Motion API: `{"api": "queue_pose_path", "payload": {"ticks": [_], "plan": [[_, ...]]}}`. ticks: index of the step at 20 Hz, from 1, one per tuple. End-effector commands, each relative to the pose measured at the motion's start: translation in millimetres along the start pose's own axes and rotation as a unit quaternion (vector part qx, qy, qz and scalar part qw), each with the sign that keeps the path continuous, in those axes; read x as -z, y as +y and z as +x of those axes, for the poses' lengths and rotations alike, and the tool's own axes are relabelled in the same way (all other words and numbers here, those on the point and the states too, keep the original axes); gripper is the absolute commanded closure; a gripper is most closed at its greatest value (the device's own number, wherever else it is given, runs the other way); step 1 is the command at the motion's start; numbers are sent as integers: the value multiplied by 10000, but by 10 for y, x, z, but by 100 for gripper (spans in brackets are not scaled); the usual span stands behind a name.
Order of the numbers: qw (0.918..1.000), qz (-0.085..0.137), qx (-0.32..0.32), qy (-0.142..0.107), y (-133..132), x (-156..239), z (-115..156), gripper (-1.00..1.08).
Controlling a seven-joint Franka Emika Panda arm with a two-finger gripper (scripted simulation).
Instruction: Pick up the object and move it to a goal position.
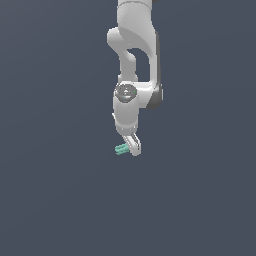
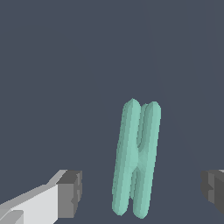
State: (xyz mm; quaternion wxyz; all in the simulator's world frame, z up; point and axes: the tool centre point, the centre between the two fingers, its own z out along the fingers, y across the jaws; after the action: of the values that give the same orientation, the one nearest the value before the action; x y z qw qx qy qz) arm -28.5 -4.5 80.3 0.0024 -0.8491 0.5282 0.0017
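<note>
The object is a small teal-green ridged bar [image 1: 121, 149]. In the exterior view it shows just to the left of the white gripper's fingertips [image 1: 134, 149], low under the arm. In the wrist view the bar [image 2: 135, 157] stands lengthwise between the two fingers, clear of both. The grey pads [image 2: 70, 192] sit wide apart on either side of it, so the gripper [image 2: 140, 190] is open. The bar lies nearer the middle, with a gap to each pad.
The white Franka arm [image 1: 135, 60] hangs down from the top of the exterior view. A plain dark grey-blue surface [image 1: 60, 200] fills the rest of both views.
</note>
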Motion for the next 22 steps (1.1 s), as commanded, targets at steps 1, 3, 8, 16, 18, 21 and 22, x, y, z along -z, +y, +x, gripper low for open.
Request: {"api": "queue_pose_path", "payload": {"ticks": [1, 3, 8, 16, 18, 21, 22], "plan": [[9997, -3, -242, 9, 18, -33, -3, -92], [9993, -5, -386, 15, 29, -53, -5, -92], [9981, -9, -620, 25, 48, -85, -9, -92], [9979, -11, -654, 26, 52, -121, -12, -92], [9978, -11, -659, 26, 55, -174, -10, -92], [9978, -11, -667, 26, 60, -301, -11, -92], [9977, -11, -670, 26, 62, -355, -11, -92]]}}
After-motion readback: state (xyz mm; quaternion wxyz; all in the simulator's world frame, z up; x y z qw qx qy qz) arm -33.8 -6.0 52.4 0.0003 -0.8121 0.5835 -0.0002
